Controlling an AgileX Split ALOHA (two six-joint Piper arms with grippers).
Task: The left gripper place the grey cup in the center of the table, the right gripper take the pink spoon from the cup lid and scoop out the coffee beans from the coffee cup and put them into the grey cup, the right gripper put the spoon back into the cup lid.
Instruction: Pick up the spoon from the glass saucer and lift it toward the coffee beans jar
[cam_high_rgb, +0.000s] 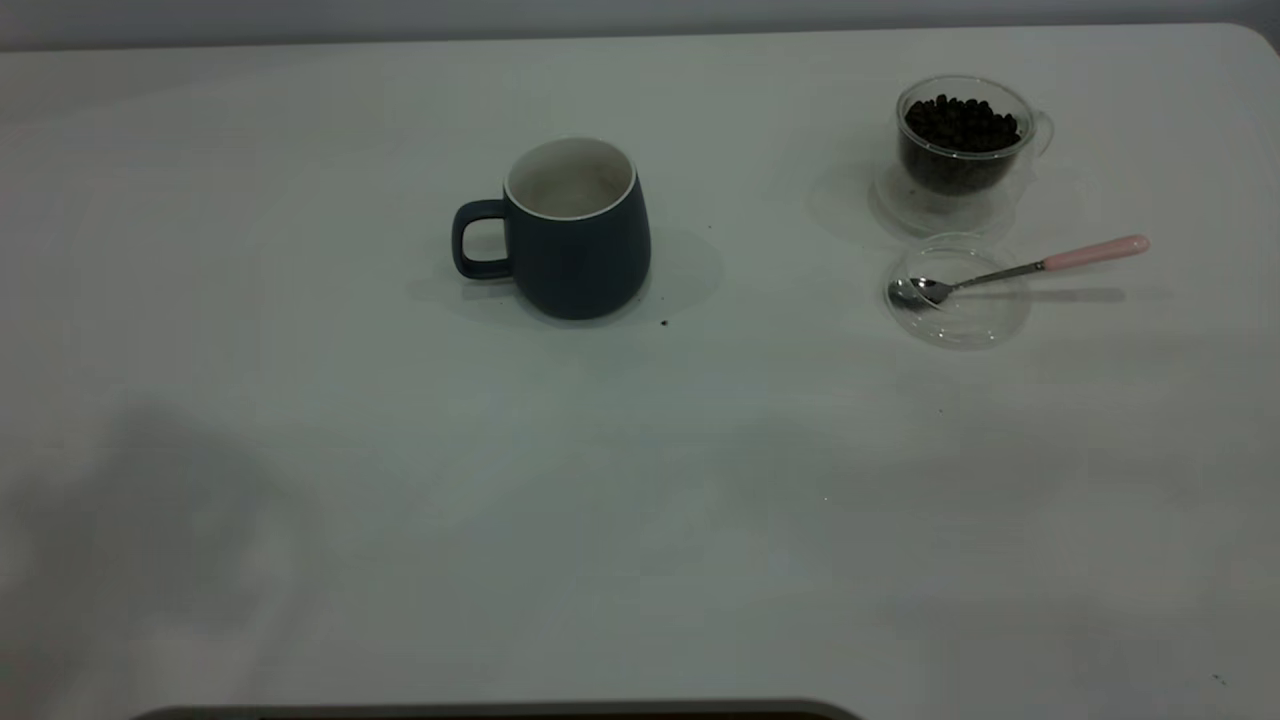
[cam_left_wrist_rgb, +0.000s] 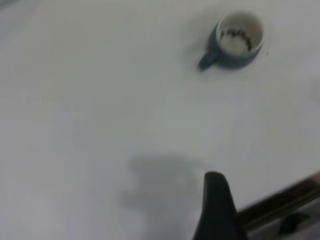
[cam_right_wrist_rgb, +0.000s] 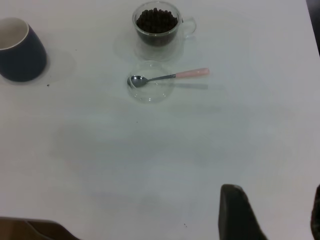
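I'm seeing the grey cup (cam_high_rgb: 578, 228) sitting mid-table with coffee beans (cam_left_wrist_rgb: 237, 35) inside, and the pink spoon (cam_high_rgb: 1015, 270) resting in the cup lid (cam_high_rgb: 958, 290) beside the coffee cup (cam_high_rgb: 962, 140). Looks finished. Right gripper (cam_right_wrist_rgb: 272, 212) is hanging spread apart; the left one, wide open.

Exterior looks steeply down; both wrist views, farther back, share the grey cup (cam_high_rgb: 578, 232).

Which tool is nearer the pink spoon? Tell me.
Right, by my judgement. The right tool faces the spoon across bare table; the left tool sees only the mug, no spoon.
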